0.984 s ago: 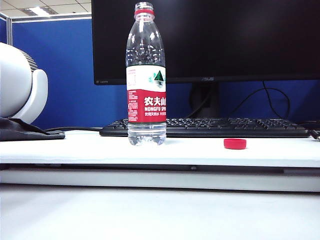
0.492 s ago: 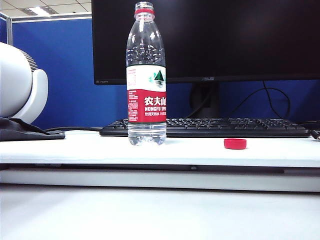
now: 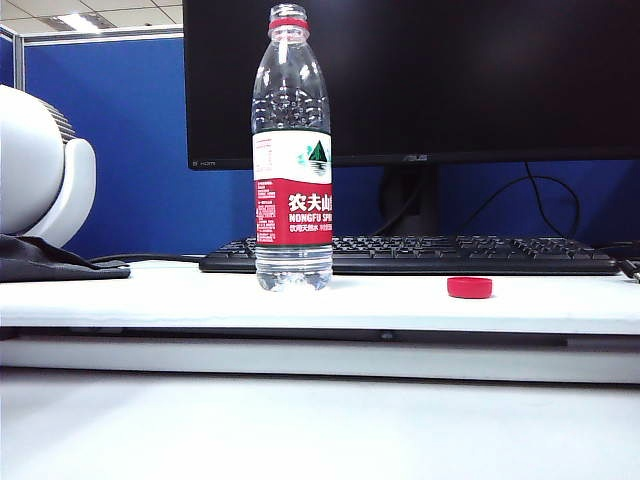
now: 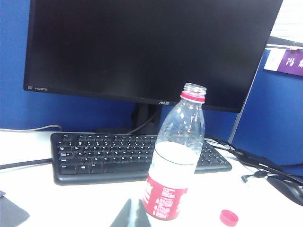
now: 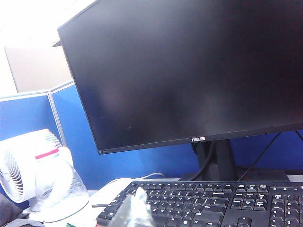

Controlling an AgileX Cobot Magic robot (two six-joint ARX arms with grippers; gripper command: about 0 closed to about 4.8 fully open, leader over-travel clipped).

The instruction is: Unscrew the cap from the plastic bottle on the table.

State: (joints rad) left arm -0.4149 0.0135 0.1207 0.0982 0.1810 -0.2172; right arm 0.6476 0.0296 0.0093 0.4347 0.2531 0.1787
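1. Exterior view shows the table (image 3: 150,300), wide and white, with the monitor (image 3: 420,80) and keyboard (image 3: 420,255) behind; neither of my arms appears in it.
2. The bottle (image 3: 292,150) stands upright near the keyboard's left end, its mouth open, only the red neck ring left on.
3. It looks empty, so I judge it light, thin-walled and easy to tip or crush; I'd hold it at the label (image 3: 292,205), where the body seems stiffest.
4. The cap (image 3: 470,287) lies flat on the table, well apart to the bottle's right. Small, hard and low, it would need a pinch across its rim. The unscrewing looks done.
5. My left gripper (image 4: 131,213) shows only as a dark tip just before the bottle, fingers together, holding nothing.
6. My right gripper (image 5: 135,208) is a blurred, cut-off tip over the keyboard, also closed and empty; there the bottle is hazy and half out of frame.
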